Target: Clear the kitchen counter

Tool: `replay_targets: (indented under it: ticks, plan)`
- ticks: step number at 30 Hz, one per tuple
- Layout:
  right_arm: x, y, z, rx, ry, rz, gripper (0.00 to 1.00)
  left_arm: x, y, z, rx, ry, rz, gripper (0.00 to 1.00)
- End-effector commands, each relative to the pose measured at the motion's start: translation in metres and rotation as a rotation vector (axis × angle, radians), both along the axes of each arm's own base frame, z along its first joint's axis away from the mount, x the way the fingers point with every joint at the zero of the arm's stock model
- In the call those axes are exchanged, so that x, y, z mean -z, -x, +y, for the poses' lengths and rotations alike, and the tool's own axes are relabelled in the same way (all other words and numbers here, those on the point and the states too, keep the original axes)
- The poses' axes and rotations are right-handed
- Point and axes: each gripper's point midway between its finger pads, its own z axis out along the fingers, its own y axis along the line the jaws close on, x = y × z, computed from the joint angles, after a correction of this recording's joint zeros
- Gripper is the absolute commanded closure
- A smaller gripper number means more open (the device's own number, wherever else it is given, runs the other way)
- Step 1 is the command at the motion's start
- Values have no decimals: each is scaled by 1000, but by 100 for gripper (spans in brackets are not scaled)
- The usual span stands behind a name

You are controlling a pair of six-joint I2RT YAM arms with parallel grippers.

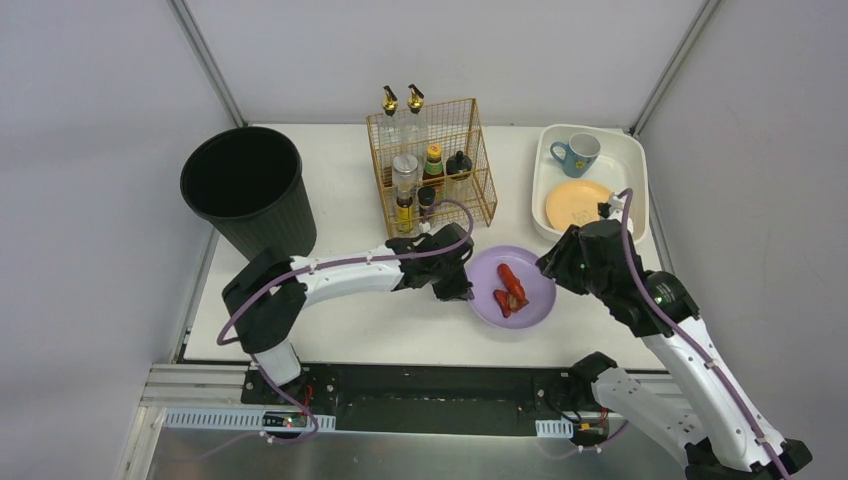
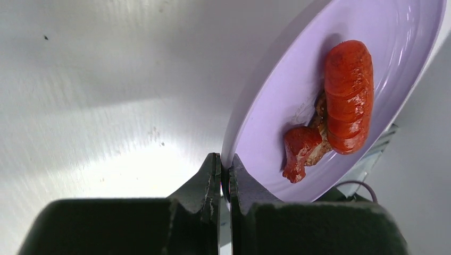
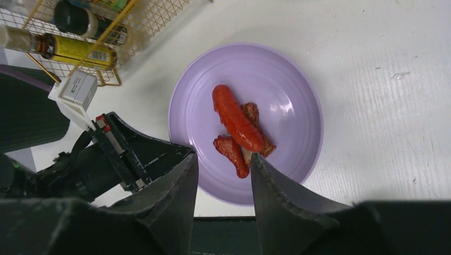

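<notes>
Left hand (image 2: 224,164) pinches purple plate (image 2: 266,133) rim, kitchen counter (image 2: 106,106) beneath.

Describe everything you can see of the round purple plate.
The round, shallow purple plate looks like glossy plastic. It is at the front middle of the white counter and holds a red sausage with smaller red pieces. The left gripper has its fingers shut on the plate's left rim. The right gripper, open, hangs above it without touching.
</notes>
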Motion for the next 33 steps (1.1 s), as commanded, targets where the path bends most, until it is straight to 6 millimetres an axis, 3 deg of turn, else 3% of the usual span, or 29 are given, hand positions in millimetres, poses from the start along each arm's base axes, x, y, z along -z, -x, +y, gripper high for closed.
replay_targets:
  ticks: [1,10,21,27,33]
  plan:
    - [-27,0,-15,26,44,-53,57,-81,0,-11,54,133,-104,100]
    - [-47,-1,-10,24,2,-77,58,-159,-5,3,111,157,-176,100]
    - [-53,8,-18,51,-15,-102,58,-245,-73,78,-27,204,-266,100]
    - [-62,13,-22,55,-31,-125,58,-252,-88,102,-65,175,-269,100]
    - [-51,13,-18,47,-40,-108,58,-263,-108,136,-137,162,-289,100]
